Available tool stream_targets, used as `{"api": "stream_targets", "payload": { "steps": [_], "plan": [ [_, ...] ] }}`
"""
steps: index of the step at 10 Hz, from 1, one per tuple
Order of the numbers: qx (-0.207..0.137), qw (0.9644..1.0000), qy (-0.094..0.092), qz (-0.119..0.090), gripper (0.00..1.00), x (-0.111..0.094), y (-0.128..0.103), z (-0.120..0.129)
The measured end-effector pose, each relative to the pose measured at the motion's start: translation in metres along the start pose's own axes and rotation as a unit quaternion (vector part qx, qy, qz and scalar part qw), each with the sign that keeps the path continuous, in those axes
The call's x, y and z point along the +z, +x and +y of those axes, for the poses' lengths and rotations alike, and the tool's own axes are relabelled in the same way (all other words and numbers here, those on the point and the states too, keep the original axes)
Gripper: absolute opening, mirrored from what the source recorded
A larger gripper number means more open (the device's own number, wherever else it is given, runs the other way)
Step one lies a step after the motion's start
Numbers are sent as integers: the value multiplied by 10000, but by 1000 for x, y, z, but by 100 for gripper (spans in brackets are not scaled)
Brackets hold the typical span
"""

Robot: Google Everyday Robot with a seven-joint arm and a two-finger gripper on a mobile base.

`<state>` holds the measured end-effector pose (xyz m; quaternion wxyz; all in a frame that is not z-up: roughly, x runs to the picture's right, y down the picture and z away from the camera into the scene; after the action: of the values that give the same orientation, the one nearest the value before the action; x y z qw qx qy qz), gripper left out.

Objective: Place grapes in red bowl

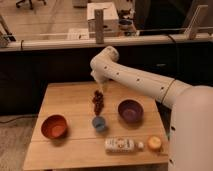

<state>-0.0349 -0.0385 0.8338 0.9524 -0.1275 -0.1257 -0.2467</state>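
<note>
The grapes [98,101], a small dark red-purple bunch, are at the middle of the wooden table [65,100], just behind the small blue cup [99,123]. The red bowl [54,126] stands at the table's front left, well to the left of the grapes. My gripper [102,88] is at the end of the white arm, directly above the grapes and very close to their top. I cannot tell whether it touches them.
A purple bowl [130,111] stands right of the grapes. A white bottle [120,144] lies on its side near the front edge, with an orange round fruit [155,143] to its right. A dark counter runs behind the table.
</note>
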Motion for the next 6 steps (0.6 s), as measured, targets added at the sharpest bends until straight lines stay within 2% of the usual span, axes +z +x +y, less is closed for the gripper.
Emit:
{"api": "stream_targets", "payload": {
  "steps": [3, 6],
  "plan": [
    [-116, 9999, 23, -119, 80, 15, -13, -11],
    [-243, 9994, 32, -229, 80, 27, -17, -18]
  ]
}}
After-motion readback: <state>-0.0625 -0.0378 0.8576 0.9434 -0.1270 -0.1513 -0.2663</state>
